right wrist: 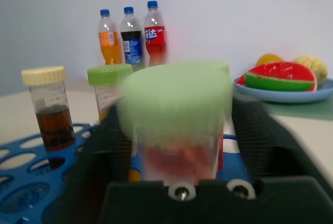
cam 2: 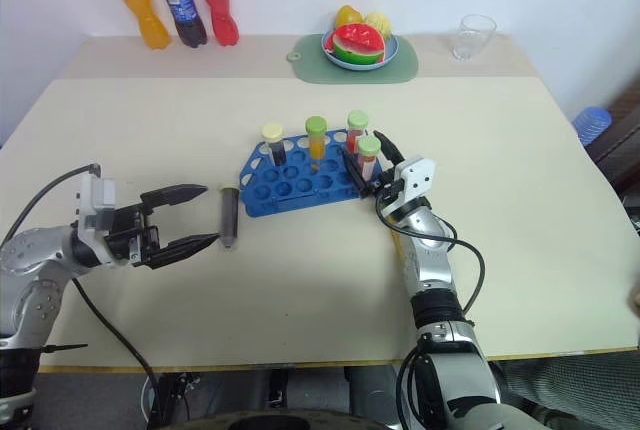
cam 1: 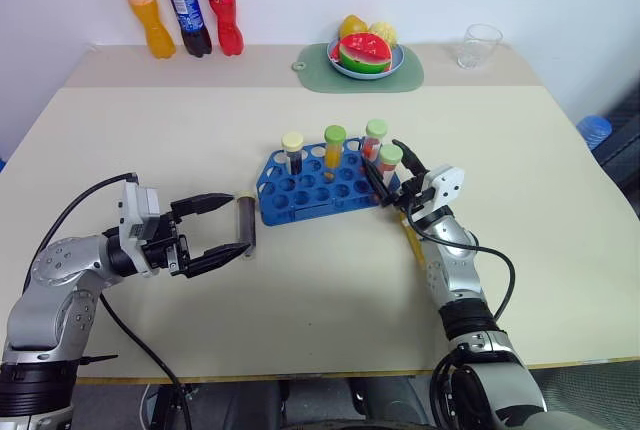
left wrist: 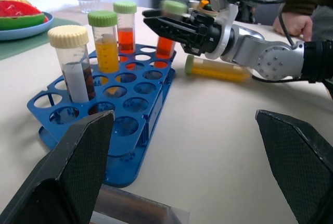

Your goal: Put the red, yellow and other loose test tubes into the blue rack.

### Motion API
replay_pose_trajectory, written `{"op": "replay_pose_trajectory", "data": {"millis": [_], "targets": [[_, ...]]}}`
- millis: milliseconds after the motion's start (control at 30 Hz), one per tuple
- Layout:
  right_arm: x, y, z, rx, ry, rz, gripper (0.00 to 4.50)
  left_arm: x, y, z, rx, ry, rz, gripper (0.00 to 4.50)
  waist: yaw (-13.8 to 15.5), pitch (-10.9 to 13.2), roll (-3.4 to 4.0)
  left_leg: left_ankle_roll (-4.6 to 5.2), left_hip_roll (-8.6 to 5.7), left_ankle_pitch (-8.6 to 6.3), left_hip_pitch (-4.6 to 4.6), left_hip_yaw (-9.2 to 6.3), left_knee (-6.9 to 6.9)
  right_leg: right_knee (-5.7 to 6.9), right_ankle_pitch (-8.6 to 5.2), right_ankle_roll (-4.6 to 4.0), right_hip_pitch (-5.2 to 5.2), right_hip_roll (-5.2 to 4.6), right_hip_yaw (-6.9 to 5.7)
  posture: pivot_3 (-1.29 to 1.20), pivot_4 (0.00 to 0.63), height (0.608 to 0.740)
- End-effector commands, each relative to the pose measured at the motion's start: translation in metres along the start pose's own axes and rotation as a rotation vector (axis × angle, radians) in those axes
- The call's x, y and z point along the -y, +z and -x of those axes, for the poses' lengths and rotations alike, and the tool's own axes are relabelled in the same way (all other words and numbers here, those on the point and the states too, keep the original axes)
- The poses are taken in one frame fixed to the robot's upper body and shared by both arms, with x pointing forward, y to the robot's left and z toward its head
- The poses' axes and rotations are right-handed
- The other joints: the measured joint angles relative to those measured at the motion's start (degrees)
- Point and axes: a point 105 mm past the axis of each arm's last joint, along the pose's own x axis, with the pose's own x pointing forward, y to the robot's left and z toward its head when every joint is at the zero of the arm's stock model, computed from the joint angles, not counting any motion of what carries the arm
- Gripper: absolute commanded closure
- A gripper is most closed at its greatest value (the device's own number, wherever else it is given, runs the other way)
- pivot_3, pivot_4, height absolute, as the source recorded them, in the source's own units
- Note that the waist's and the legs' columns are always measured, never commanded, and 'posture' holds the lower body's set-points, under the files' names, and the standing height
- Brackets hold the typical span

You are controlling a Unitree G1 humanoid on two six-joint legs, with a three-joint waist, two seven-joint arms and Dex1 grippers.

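The blue rack [cam 1: 300,196] stands mid-table with several capped tubes upright in it: a cream-capped dark one [cam 1: 292,150], a green-capped orange one [cam 1: 334,146] and a green-capped red one [cam 1: 375,136]. My right gripper [cam 1: 382,159] is open, one finger on each side of another green-capped red tube [right wrist: 177,99] at the rack's right end. A yellow tube [left wrist: 218,70] lies on the table beside that arm. On the left, my left gripper [cam 1: 235,222] is open, level with the table. A dark tube [cam 1: 246,212] lies crosswise at its fingertips.
Three soda bottles [cam 1: 183,5] stand at the back left. A plate of fruit [cam 1: 365,53] sits on a green mat [cam 1: 315,58] at the back middle, a clear glass [cam 1: 481,45] at the back right. A person's hand [left wrist: 291,24] rests past the table's right side.
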Motion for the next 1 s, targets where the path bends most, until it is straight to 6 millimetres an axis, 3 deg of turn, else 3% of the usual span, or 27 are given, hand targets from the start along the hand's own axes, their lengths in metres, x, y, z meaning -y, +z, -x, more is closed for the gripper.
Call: {"op": "replay_pose_trajectory", "data": {"millis": [33,300,433,600,767,1000], "targets": [[0.001,0.005,0.005,-0.032,0.038,0.098,0.33,-0.001,0.003,-0.003,0.016,-0.004,-0.019,0.00,0.2,0.0,0.03,0.00,-0.01,0.00,-0.01,0.00,0.00,0.00,0.00,0.00,0.00,-0.02,0.00,0.00,0.150,0.740],[0.012,0.032,0.032,-0.221,0.084,0.266,0.33,0.001,-0.003,-0.008,0.027,-0.002,-0.008,0.00,0.3,0.0,0.04,0.00,-0.04,0.00,-0.08,-0.04,0.00,-0.02,-0.01,-0.02,-0.03,-0.01,0.00,0.00,0.150,0.740],[0.027,0.045,0.056,-0.490,0.097,0.153,0.33,0.002,-0.007,-0.014,0.042,-0.013,0.005,0.00,0.4,0.1,0.17,0.01,-0.08,0.00,-0.08,-0.05,0.01,-0.01,-0.10,-0.17,-0.03,0.01,0.02,0.00,0.150,0.740],[0.042,0.038,0.073,-0.793,-0.042,-0.013,0.33,0.003,-0.010,-0.017,0.049,-0.018,0.016,0.00,0.3,0.0,0.09,0.01,-0.10,0.00,-0.09,-0.23,0.02,-0.04,-0.12,-0.20,-0.03,0.03,0.02,0.00,0.150,0.740],[0.035,0.043,0.075,-0.929,-0.043,-0.182,0.33,0.006,-0.013,-0.018,0.051,-0.019,0.026,0.00,0.3,0.0,0.10,0.02,-0.10,0.00,-0.15,-0.32,0.01,-0.06,-0.13,-0.21,-0.07,0.04,0.01,0.00,0.150,0.740],[0.024,0.044,0.069,-1.039,-0.017,-0.191,0.33,0.010,-0.014,-0.017,0.048,-0.011,0.032,0.00,0.3,0.0,0.10,0.02,-0.12,0.00,-0.24,-0.33,0.02,-0.10,-0.12,-0.20,-0.10,0.01,-0.01,0.00,0.150,0.740]]}}
